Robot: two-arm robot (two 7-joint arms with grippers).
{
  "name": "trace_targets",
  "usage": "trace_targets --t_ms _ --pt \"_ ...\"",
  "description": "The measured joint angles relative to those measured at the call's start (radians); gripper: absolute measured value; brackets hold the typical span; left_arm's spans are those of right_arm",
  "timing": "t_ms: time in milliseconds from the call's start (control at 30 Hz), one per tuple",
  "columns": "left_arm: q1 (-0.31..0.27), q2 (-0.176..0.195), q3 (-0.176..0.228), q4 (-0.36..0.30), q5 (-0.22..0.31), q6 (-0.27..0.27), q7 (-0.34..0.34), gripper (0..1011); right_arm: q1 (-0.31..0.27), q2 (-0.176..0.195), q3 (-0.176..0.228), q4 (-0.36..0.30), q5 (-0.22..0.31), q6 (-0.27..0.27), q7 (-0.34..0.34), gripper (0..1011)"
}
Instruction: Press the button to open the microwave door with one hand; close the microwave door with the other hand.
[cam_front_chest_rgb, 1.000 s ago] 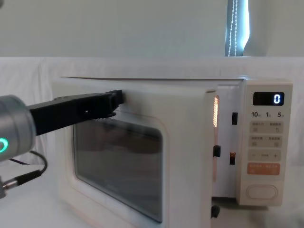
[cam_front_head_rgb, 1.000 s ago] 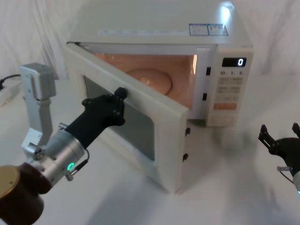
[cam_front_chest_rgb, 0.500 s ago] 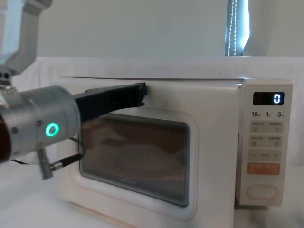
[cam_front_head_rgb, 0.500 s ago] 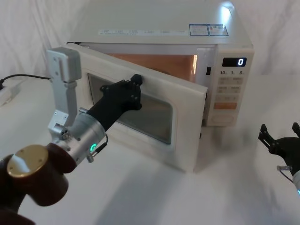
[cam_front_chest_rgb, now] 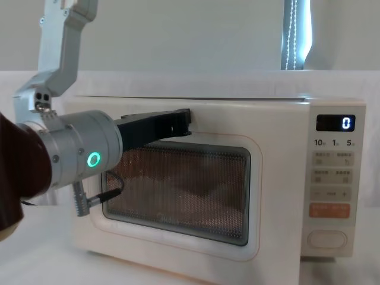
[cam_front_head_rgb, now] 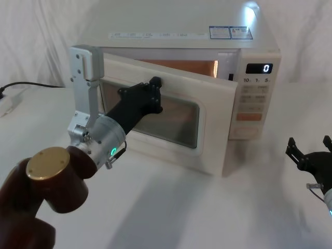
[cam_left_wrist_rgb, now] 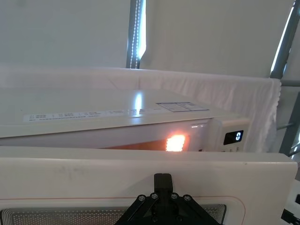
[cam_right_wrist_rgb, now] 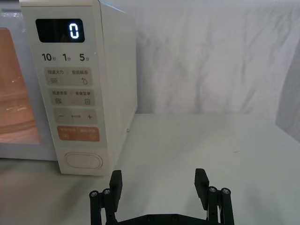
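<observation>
Two arms in view. Left one: black long-fingered left tool [cam_front_head_rgb: 154, 93] on a silver cylindrical wrist w/ glowing green ring [cam_front_chest_rgb: 93, 159], tip pressed against the upper part of the broad cream microwave door w/ dark rounded-rectangle window [cam_front_head_rgb: 171, 122]. Fingers look together at the tip in the left wrist view [cam_left_wrist_rgb: 162, 180], nothing gripped, just touching the door's frame above the window. Door is nearly shut but not latched: hinged on the left, its right edge stands a bit out from the cream microwave body [cam_front_head_rgb: 181, 26], w/ orange interior light showing thru the gap along the top [cam_left_wrist_rgb: 176, 142]. Right of the door, control panel w/ display reading 0 [cam_right_wrist_rgb: 60, 31], orange rectangular key [cam_right_wrist_rgb: 78, 133], and at the bottom the wide cream pill-shaped button [cam_right_wrist_rgb: 84, 160], untouched. Farther right, black blocky right tool [cam_right_wrist_rgb: 159, 187] w/ short ridged fingers spread apart, empty, low over the white surface [cam_front_head_rgb: 207, 207], well apart from the panel, pointing past the microwave's right side.
</observation>
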Motion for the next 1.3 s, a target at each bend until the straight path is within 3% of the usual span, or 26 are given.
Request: trace_targets --t_ms 467,1300 --pt "-0.064 -0.062 0.004 0.098 0.044 -0.002 0.008 0 0.000 0.000 0.000 0.000 0.000 0.000 0.000 1002" --pt "-0.126 -0.129 -0.026 0.212 0.100 -0.012 0.021 0 0.000 0.000 0.000 0.000 0.000 0.000 0.000 1002"
